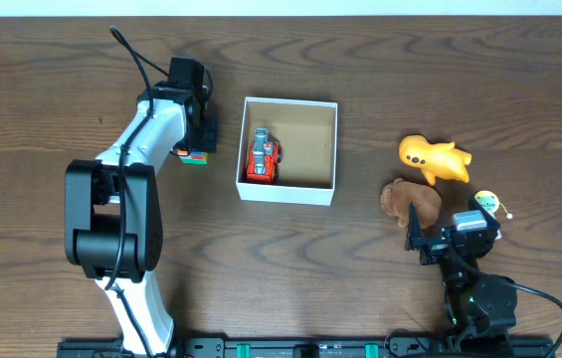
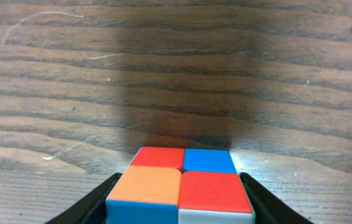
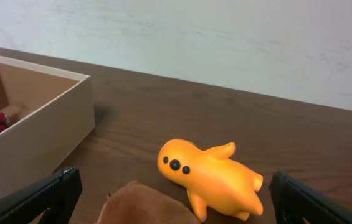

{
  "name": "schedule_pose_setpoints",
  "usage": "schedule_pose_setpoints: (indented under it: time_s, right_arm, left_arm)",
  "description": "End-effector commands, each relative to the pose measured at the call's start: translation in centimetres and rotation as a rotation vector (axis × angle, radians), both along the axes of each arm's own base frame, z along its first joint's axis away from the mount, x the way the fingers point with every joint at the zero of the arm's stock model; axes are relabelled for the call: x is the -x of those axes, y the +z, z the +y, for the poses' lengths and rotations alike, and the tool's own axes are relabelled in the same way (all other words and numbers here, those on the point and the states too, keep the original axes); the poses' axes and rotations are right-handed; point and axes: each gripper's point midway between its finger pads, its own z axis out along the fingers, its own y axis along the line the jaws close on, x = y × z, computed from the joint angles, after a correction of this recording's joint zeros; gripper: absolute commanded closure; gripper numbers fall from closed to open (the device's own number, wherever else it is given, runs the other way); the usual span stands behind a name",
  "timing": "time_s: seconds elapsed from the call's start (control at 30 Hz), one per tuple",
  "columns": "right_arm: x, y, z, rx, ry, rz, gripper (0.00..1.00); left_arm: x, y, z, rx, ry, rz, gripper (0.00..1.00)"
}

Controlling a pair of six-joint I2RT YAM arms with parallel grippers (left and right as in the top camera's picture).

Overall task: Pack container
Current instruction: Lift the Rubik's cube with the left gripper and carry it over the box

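Observation:
The container (image 1: 288,103), a low white box with a tan inside, sits mid-table and holds a red toy car (image 1: 262,157); its wall also shows in the right wrist view (image 3: 45,134). My left gripper (image 1: 199,139) is left of the box, shut on a multicoloured puzzle cube (image 2: 180,190) resting on the table. My right gripper (image 1: 450,237) is open and empty, just short of a brown plush toy (image 1: 409,199) and an orange toy figure (image 1: 433,158). The orange figure (image 3: 210,177) lies between my right fingers' span, farther out.
A small green and white toy (image 1: 488,204) lies right of the brown plush. The left arm's body stretches along the table's left side. A white wall rises beyond the table's far edge.

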Motion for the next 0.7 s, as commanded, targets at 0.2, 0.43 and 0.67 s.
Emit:
schedule_pose_setpoints:
  time_s: [0.2,0.43,0.67]
  right_arm:
    - [0.0,-0.2,-0.1,-0.014,-0.007,0.005,0.01]
    - [0.0,-0.2,-0.1,-0.014,-0.006,0.005,0.01]
    - [0.0,-0.2,-0.1,-0.014,-0.006,0.005,0.01]
  left_arm:
    - [0.2,0.0,0.1,-0.003,-0.005,0.005,0.49]
    - [-1.7,4.5,-0.1,0.009,-0.005,-0.113,0.49]
    - [-3.7,12.6,-0.9,0.037,-0.017,-0.35,0.54]
